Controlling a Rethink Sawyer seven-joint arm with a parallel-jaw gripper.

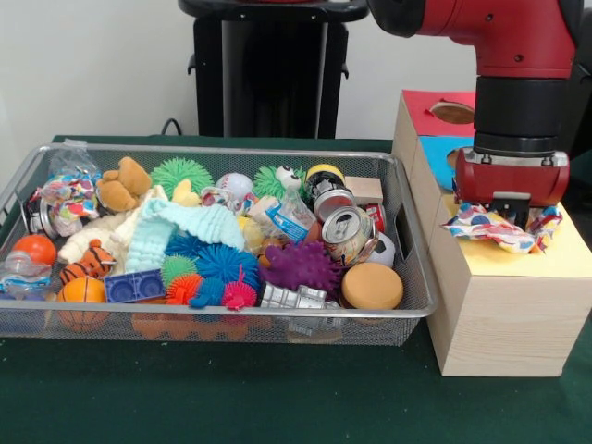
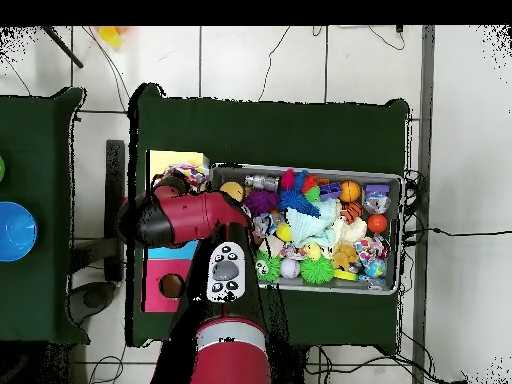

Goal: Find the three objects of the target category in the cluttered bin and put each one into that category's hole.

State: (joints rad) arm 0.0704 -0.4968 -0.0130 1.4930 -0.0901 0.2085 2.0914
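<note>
Hovering over the yellow-topped box, the jaws (image 1: 511,205) sit right down on a dotted fabric piece (image 1: 495,228) that spreads crumpled across the yellow surround (image 1: 564,252); whether they are clamped on the cloth or already apart I cannot tell, since the red wrist housing hides the tips. The hole itself is covered by the fabric and the wrist, so it does not show.

To do this step well, the cloth should probably be centred over the opening before release, because its edges drape wide on both sides and could catch on the surround (soft fabric tends to bridge a hole rather than drop).

Beside the box, the bin (image 1: 407,305) stands on the green tabletop (image 1: 277,398), packed with spiky balls, a can (image 1: 348,233) and a mint knitted cloth (image 1: 185,227). Another dotted bundle (image 1: 67,199) lies at the bin's far end from the boxes.

The front view shows the fabric's spread and the bin's contents clearly. The overhead view adds the layout: the arm (image 2: 190,215) reaching over the row of boxes, with the red-surround hole (image 2: 171,287) open and unobstructed.
</note>
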